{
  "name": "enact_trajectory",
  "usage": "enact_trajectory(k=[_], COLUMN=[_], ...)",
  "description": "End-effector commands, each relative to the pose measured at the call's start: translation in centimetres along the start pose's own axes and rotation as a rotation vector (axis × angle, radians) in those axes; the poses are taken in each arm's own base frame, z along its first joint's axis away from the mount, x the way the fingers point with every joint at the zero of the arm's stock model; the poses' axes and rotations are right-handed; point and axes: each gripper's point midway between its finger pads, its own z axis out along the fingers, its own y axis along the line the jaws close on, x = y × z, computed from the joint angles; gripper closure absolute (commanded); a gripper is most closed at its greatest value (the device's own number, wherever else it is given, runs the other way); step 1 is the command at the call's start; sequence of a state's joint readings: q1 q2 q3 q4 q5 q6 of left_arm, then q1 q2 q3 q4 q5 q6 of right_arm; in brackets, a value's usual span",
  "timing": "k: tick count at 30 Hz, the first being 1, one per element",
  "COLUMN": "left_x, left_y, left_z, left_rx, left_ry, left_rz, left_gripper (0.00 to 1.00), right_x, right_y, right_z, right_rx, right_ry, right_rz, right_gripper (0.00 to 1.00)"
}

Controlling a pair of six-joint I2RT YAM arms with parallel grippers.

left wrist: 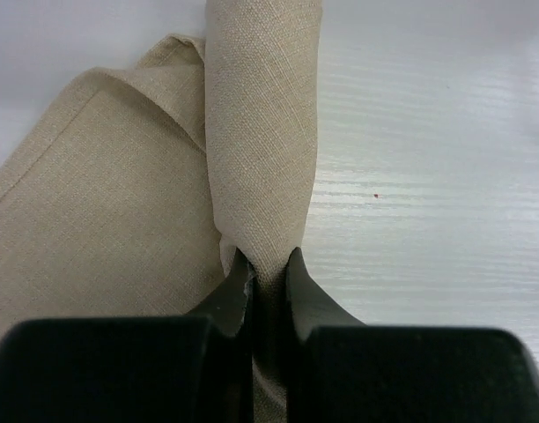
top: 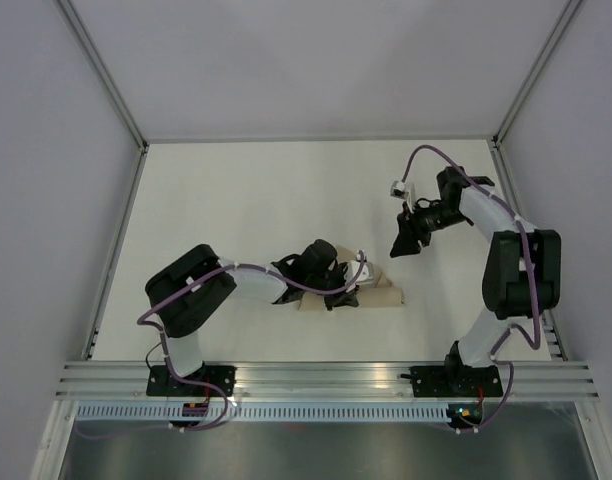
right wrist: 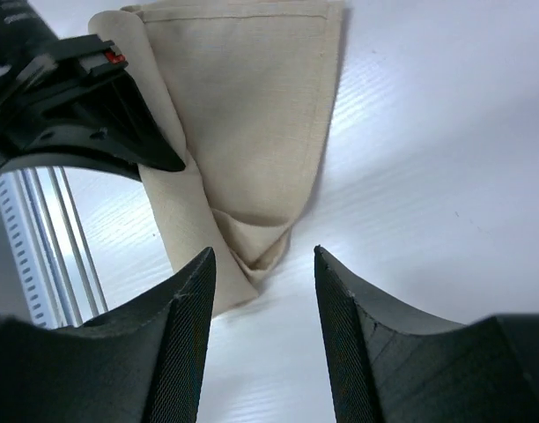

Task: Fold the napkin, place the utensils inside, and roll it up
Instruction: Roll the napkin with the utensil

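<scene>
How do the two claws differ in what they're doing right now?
The left gripper is shut, pinching the rolled part of the napkin; the right gripper is open and holds nothing. The left gripper is at the napkin, while the right gripper hangs apart from it, farther back on the right of the table. Both are black, with two fingers.
</scene>
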State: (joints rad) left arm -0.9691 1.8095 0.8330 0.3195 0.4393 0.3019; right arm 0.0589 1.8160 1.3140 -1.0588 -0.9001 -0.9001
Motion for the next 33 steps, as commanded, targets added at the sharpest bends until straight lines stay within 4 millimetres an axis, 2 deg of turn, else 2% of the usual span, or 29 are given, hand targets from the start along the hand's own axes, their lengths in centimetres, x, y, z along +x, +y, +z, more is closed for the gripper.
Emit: enact_trajectory(k=[1,2,8,11,12,13,14,15,23,24,26,29,33], left_x=[5.9,5.2,6.0,6.6,6.7,6.7,7.1,7.2,7.1,7.0,6.9,6.7,6.1], left_y=[-2.7,-2.7,-2.0,-2.2,-2.0,-2.0,-2.2,-2.0,-1.7,-1.7,-1.6,-1.6,-1.5], left_z=[-0.3,-0.3,-0.4,-0.2,-0.2,0.0,-0.2,-0.3,-0.2,-0.1,-0.1,-0.2,-0.5], left_rx=[0.173,0.203,0.305,0.342,0.345,0.357,0.365,0.368,0.393,0.396,0.399,0.401,0.401], left_ry=[0.161,0.143,0.156,0.172,0.172,0.169,0.186,0.187,0.199,0.197,0.195,0.191,0.179], left_rz=[-0.253,-0.271,-0.416,-0.460,-0.474,-0.481,-0.507,-0.518,-0.558,-0.559,-0.560,-0.557,-0.550], left_gripper=[0.98,0.98,0.98,0.98,0.98,0.98,0.98,0.98,0.98,0.98,0.98,0.98,0.96], right_x=[-2.2,-1.9,0.2,1.1,1.1,2.0,2.0,2.0,4.5,4.8,5.3,5.9,6.3], right_y=[0.5,0.9,2.3,3.3,4.3,4.0,4.5,5.5,6.4,6.7,6.1,5.3,4.5], right_z=[-2.2,-2.4,-2.2,-0.7,0.5,1.2,1.5,2.8,7.4,8.0,8.7,9.4,9.6], right_rx=[0.081,0.124,0.331,0.404,0.388,0.419,0.429,0.403,0.397,0.386,0.410,0.435,0.456], right_ry=[-0.150,-0.170,-0.183,-0.152,-0.139,-0.109,-0.105,-0.089,0.035,0.048,0.081,0.123,0.152], right_rz=[-0.151,-0.220,-0.509,-0.626,-0.673,-0.690,-0.721,-0.762,-0.860,-0.877,-0.887,-0.893,-0.881], right_gripper=[0.46,0.45,0.39,0.33,0.31,0.30,0.29,0.28,0.27,0.27,0.28,0.34,0.53])
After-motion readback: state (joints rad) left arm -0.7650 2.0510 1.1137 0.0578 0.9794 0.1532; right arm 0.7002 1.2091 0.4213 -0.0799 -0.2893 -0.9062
